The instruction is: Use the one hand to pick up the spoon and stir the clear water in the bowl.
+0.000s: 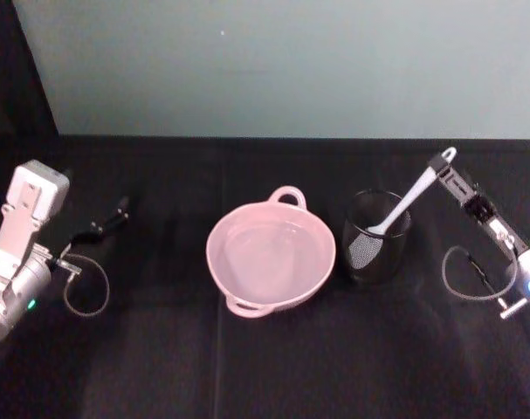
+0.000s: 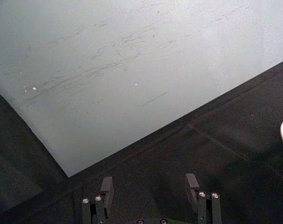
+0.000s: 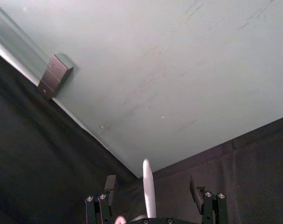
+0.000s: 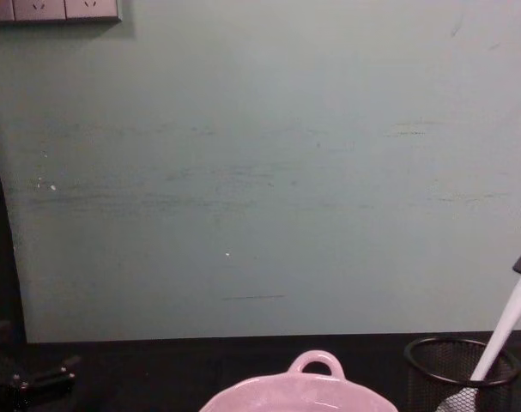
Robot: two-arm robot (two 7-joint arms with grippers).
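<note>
Leaning in the mesh cup (image 1: pixel 375 262) just right of the bowl (image 1: pixel 210 257), the spoon (image 1: pixel 409 202) offers its handle tip to the right gripper (image 1: pixel 441 166). Its fingers (image 3: pixel 110 184) stand spread on both sides of the handle, not yet pinching. The left gripper (image 2: pixel 149 183) rests idle at the left of the table (image 1: pixel 247 367), fingers spread too. The water is hard to make out, and the chest view cuts off the lower part of the bowl.

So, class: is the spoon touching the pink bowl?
Apart. The head view shows the spoon standing in the mesh cup, with the cup's wall between it and the bowl.
</note>
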